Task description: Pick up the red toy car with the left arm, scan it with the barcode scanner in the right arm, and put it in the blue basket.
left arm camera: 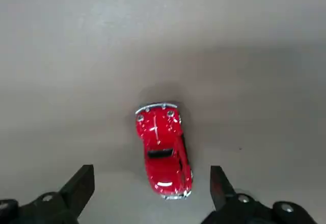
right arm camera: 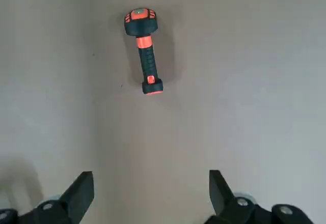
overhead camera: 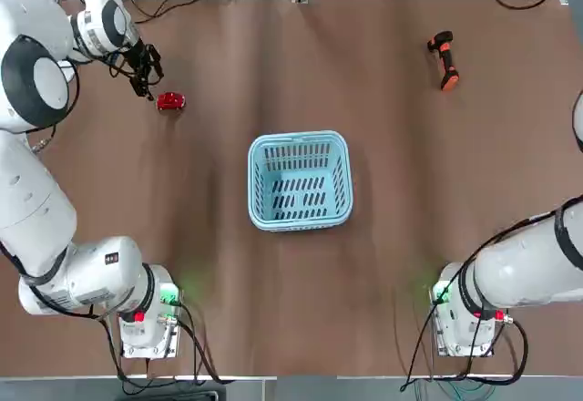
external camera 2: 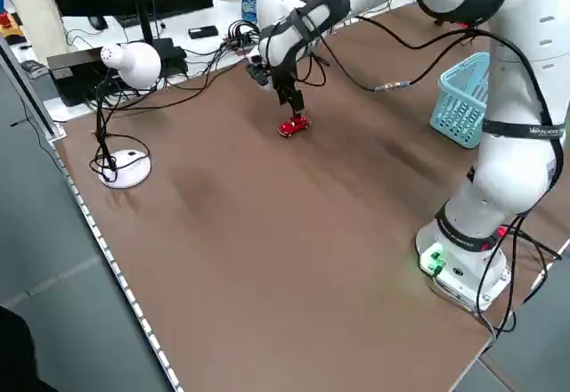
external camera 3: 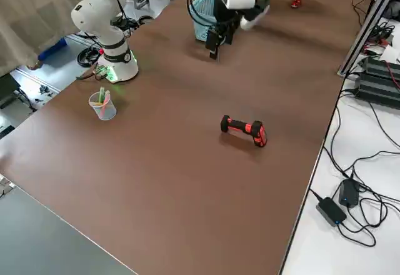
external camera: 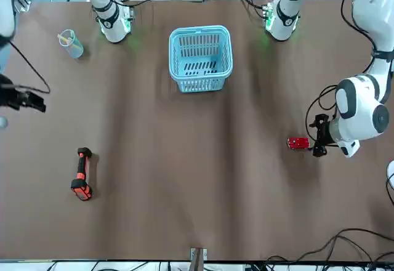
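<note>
— Where is the red toy car [overhead camera: 170, 101] seen?

— It is seen on its wheels on the brown table [overhead camera: 383, 191], well apart from the blue basket [overhead camera: 300, 180], out toward the table's far left corner as the robot faces. Nothing is gripped; the car is untouched.

— And the left gripper [overhead camera: 146, 77]?

— It is poised just beside the car, on the side away from the basket, slightly above the tabletop. Its jaws are spread wide, and in the wrist view the car [left arm camera: 163, 150] is framed between the two fingertips [left arm camera: 81, 183], short of them.

— How is the basket placed?

— It is set upright at the table's middle, with nothing visible inside.

— The barcode scanner [overhead camera: 444, 59]?

— It is laid on its side, well apart from the basket toward the far right corner, opposite the car.

— And the right gripper [external camera 3: 215, 40]?

— It is held in the air, nearer the basket than the scanner is, jaws likewise spread and empty. The scanner [right arm camera: 144, 50] is seen well beyond its fingertips.

— Anything else?

— A clear plastic cup [external camera: 71, 43] is stood beside the right arm's base [external camera: 114, 24].
</note>
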Robot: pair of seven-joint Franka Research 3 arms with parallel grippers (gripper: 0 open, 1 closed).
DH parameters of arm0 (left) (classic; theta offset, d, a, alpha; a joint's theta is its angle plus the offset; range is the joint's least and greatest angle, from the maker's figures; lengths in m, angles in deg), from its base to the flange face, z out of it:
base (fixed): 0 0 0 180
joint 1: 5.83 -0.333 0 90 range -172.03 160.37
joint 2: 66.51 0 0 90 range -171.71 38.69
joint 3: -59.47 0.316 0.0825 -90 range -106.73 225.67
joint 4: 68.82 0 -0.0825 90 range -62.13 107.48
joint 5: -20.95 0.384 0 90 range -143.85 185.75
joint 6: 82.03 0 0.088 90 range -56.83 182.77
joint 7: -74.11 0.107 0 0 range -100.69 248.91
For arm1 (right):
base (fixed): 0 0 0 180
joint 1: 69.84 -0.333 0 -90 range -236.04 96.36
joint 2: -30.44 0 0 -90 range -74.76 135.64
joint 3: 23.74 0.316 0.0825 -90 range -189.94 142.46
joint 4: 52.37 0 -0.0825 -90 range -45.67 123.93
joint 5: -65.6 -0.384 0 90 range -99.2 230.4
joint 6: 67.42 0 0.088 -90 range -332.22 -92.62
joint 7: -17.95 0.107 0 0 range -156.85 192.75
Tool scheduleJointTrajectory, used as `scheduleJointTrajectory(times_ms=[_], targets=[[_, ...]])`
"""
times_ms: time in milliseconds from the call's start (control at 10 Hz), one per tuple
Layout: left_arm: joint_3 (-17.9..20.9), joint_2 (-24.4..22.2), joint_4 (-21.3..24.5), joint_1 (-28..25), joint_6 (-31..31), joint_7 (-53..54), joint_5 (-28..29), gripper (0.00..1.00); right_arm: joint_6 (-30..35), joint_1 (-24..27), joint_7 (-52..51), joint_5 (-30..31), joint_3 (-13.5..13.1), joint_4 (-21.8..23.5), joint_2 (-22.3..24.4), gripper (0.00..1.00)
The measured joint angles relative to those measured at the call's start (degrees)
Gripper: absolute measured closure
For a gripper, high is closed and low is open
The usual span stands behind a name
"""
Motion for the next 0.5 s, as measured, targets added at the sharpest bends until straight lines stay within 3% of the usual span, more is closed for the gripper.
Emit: scheduleJointTrajectory(times_ms=[500], targets=[[-0.1, 4.3, 0.2, 0.4, 3.3, 0.3, 0.0, 0.0, -10.6, -0.5, -0.1, -1.3, 0.7, 0.1, -10.4, 0.0]])
